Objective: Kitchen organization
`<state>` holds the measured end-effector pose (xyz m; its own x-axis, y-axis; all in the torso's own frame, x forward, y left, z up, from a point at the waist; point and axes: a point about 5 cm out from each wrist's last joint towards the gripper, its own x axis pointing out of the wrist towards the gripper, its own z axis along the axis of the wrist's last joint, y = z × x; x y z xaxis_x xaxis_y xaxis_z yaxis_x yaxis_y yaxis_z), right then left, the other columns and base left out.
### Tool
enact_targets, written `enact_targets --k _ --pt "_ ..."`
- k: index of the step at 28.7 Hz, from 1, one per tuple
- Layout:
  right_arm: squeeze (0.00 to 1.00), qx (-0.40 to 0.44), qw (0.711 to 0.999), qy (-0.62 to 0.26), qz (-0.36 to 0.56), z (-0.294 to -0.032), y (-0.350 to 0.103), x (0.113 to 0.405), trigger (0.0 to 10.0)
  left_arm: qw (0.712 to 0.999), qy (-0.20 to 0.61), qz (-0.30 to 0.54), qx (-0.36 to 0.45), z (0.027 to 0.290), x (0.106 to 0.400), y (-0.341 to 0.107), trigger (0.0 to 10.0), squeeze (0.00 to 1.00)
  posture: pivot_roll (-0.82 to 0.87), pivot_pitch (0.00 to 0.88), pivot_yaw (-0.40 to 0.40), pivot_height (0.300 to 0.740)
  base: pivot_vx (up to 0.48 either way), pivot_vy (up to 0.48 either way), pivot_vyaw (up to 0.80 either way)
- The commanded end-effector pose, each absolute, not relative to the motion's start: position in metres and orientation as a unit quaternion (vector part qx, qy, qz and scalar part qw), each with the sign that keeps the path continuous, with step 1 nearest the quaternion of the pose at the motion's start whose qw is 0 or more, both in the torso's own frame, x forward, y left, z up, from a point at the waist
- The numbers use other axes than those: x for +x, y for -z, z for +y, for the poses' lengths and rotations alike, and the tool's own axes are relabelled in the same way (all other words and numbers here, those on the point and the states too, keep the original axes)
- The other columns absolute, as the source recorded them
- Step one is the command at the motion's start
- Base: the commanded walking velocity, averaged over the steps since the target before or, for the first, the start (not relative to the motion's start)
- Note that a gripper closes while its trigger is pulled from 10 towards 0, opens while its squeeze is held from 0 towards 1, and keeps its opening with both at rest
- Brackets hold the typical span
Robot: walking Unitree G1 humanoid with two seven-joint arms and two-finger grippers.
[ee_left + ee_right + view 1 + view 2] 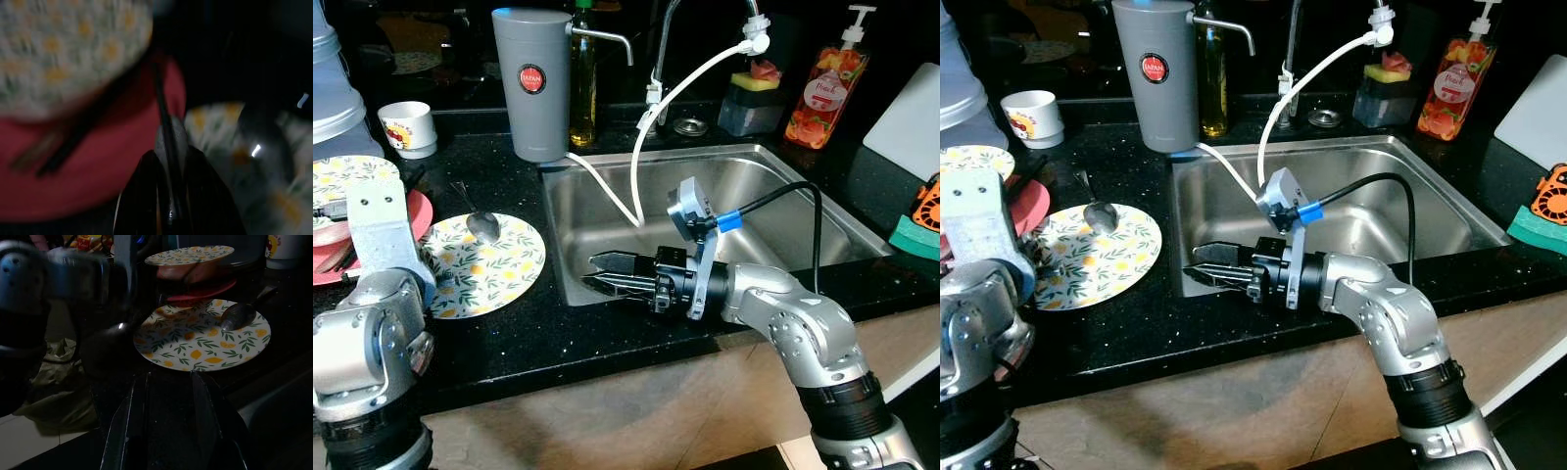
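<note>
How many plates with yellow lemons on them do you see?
2. One lemon plate lies flat on the counter left of the sink with a spoon on it; another sits atop the red plate. More may be hidden.

Your head views: evenly lit, sharp; glare on steel sink [773, 211], black counter [509, 333] swallows detail. Left wrist view dim, heavily blurred, you can't resolve edges. Right wrist view dark, foreground shadowed.
</note>
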<state>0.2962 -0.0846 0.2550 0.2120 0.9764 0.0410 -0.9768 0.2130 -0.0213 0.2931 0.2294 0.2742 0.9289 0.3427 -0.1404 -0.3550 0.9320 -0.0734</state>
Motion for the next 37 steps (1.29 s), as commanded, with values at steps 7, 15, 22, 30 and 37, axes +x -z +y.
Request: enact_targets --k 7,15,22,30,37 --pt "0.0 -0.005 0.775 -0.631 -0.026 -0.085 -0.258 0.294 10.0 0.992 -0.086 0.016 -0.088 0.205 0.306 -0.3 0.0 0.0 0.03 0.104 -0.015 0.74 0.0 0.0 0.0" --pt "0.0 -0.007 0.779 -0.627 -0.028 -0.085 -0.258 0.296 10.0 0.993 -0.093 -0.004 -0.075 0.21 0.326 -0.302 0.0 0.0 0.03 0.104 -0.016 0.74 0.0 0.0 0.0" --pt "0.0 -0.006 0.782 -0.623 -0.031 -0.085 -0.258 0.296 10.0 0.992 -0.109 -0.013 -0.056 0.22 0.339 -0.307 10.0 0.43 0.02 0.106 -0.012 0.74 0.0 0.0 0.0" --pt "0.0 -0.006 0.783 -0.622 -0.03 -0.085 -0.258 0.296 10.0 0.992 -0.123 0.008 -0.038 0.225 0.342 -0.295 10.0 0.0 0.02 0.11 -0.016 0.74 0.0 0.0 0.0" --pt "0.0 -0.007 0.783 -0.622 -0.028 -0.086 -0.258 0.295 10.0 0.993 -0.096 0.067 -0.026 0.214 0.338 -0.278 10.0 0.0 0.02 0.112 -0.015 0.74 0.0 0.0 0.0"
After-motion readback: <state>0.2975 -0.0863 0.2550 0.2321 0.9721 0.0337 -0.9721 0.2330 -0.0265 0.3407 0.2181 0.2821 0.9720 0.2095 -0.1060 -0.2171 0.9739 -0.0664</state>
